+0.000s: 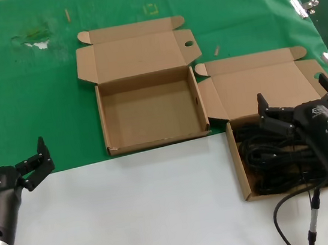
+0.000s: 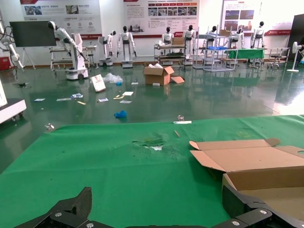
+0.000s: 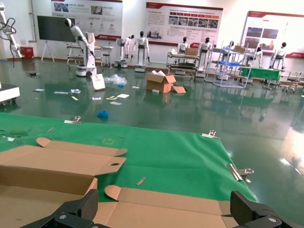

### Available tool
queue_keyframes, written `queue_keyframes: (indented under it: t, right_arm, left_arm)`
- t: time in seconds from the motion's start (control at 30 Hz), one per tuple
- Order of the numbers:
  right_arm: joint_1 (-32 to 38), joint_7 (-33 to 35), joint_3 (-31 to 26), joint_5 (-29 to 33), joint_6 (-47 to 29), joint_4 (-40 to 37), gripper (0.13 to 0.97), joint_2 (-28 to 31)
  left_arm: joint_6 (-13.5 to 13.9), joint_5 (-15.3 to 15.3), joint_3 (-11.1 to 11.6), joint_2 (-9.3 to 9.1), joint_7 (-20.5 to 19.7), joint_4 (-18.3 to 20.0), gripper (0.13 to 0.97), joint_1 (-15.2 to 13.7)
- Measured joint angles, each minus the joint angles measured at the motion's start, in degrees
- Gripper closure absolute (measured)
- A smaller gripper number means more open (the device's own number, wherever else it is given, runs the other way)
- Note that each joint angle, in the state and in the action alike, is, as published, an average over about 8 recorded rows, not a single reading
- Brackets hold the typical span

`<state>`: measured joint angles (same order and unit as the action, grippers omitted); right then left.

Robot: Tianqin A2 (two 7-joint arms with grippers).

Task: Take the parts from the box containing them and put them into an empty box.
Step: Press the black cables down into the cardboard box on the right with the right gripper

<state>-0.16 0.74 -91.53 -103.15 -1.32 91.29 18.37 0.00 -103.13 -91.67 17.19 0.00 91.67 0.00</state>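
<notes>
Right gripper (image 1: 297,102) poised over the box containing them (image 1: 237,167), at the right of the work surface, fingers spread wide apart and grasping nothing, one fingertip above the box's rear edge and the other out beyond its right side; wrist angled down from the lower right corner, its thin black wire (image 1: 285,218) looping over the white tabletop (image 1: 133,211). Beneath it, the parts (image 1: 271,156): a dark tangle of black cables filling that box's tray, partly hidden by the gripper body. Plain lid (image 1: 261,82) of this box folded back flat onto the green cloth (image 1: 28,104). Left gripper (image 1: 35,163) parked low at the left edge over the white tabletop, fingers likewise released and apart, holding nothing, pointing toward the cloth. Between the two arms, further back, the empty box (image 1: 151,115) lying open on the cloth, tray bare, its lid (image 1: 137,53) hinged back with a small round hole (image 1: 189,43) near the right corner; right wall just beside the left flap of the cable box. Metal clips (image 1: 303,6) along the cloth's right edge, also seen from the right wrist view (image 3: 240,172). A torn patch (image 1: 35,41) in the cloth at upper left. In the wrist views, a hall floor behind with white robots (image 2: 126,45) and an open carton (image 3: 159,81)
</notes>
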Motion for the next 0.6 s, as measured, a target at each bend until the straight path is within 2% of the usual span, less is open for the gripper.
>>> queue_keyframes:
  t: [0.6]
  right_arm:
    - [0.00,0.00,0.00,0.00,0.00,0.00,0.129,0.00]
  left_arm:
    - [0.00,0.00,0.00,0.00,0.00,0.00,0.132,0.00]
